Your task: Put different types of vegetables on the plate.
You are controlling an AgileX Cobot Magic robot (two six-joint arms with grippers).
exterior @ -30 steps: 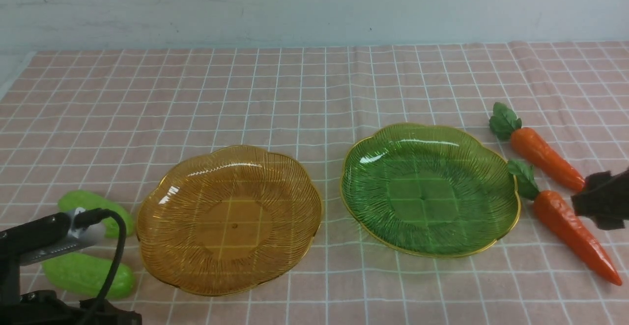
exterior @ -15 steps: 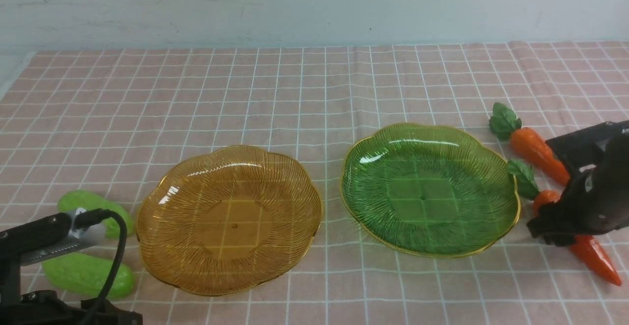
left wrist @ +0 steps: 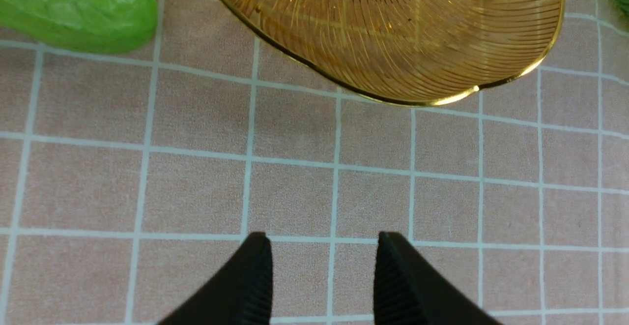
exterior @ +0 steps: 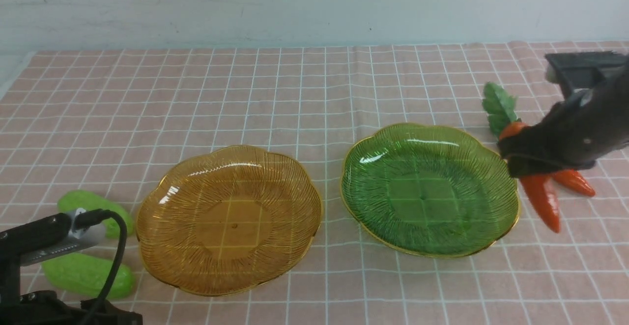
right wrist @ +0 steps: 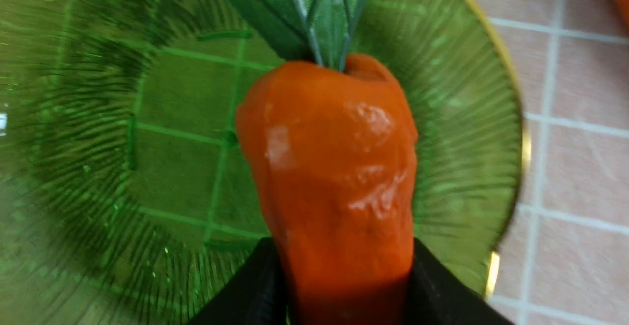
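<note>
1. Orange toy carrot with a dark green leafy top: gripped across its body by the right claw. It is off the pink checked cloth covering the counter, tip hanging down, just beside the right rim of the translucent green ribbed plate. Not in it yet.
2. Second carrot: on the cloth, mostly hidden behind the right claw.
3. Two stubby light-green bumpy toy gourds, far gourd and near gourd: on the cloth left of the amber ribbed plate. Both plates empty.
4. Left claw: narrow gap, nothing in it, over cloth near the amber plate's rim.
5. Step: carrying the first carrot to the green plate.
6. Next, likely: shift over the plate's centre, lower, let go. A gourd must join it for mixed types.
</note>
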